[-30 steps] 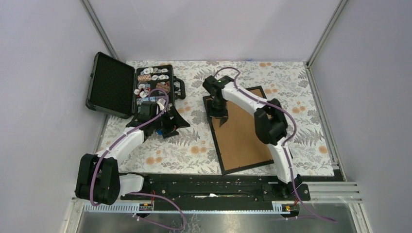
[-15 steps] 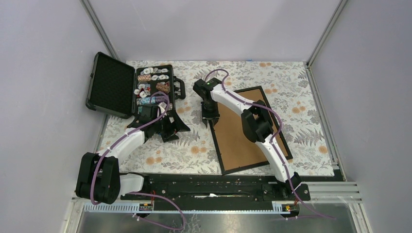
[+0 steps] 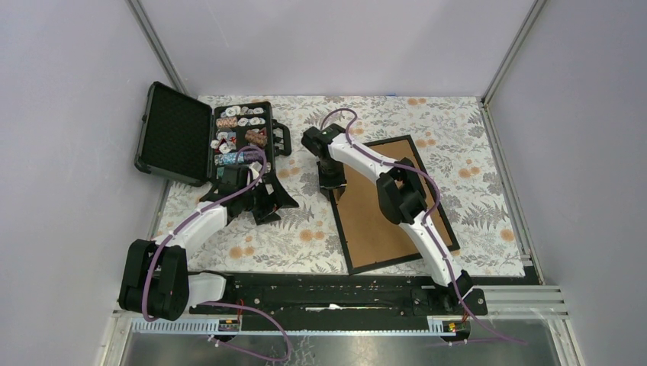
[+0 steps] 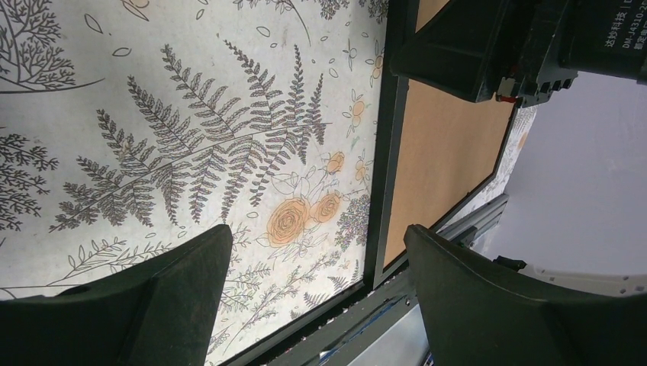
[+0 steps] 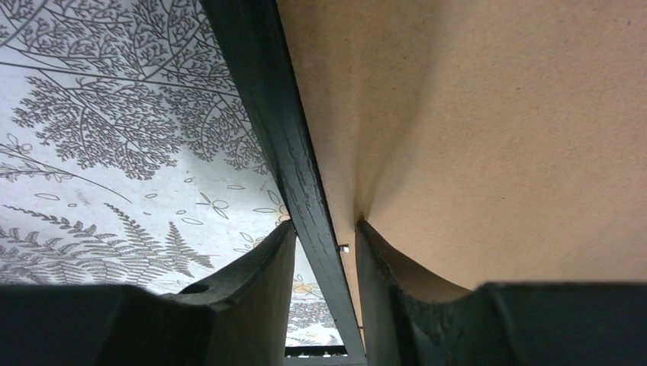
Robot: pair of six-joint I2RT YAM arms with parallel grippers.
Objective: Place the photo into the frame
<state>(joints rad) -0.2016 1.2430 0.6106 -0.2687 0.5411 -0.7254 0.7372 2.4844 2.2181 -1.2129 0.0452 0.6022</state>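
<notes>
The frame (image 3: 379, 223) lies back up on the flowered cloth, brown board showing inside thin black moulding. My right gripper (image 3: 336, 191) stands at the frame's left rail near the far corner. In the right wrist view this gripper (image 5: 324, 229) is closing on the rail, one finger (image 5: 252, 282) outside the black moulding and the other pressing on the brown board of the frame (image 5: 496, 114). My left gripper (image 3: 278, 200) hovers to the frame's left. In its wrist view the left gripper (image 4: 317, 232) is open and holds nothing, with the frame (image 4: 442, 152) beyond it. The photo is out of view.
An open black case (image 3: 174, 133) with foam lid and several small items stands at the back left, close to the left arm. A black rail (image 3: 328, 291) runs along the near table edge. Aluminium posts and grey walls enclose the table.
My right gripper has moved left from above the brown board to the frame's left rail, and its jaws have narrowed onto the moulding. The left arm has barely shifted.
</notes>
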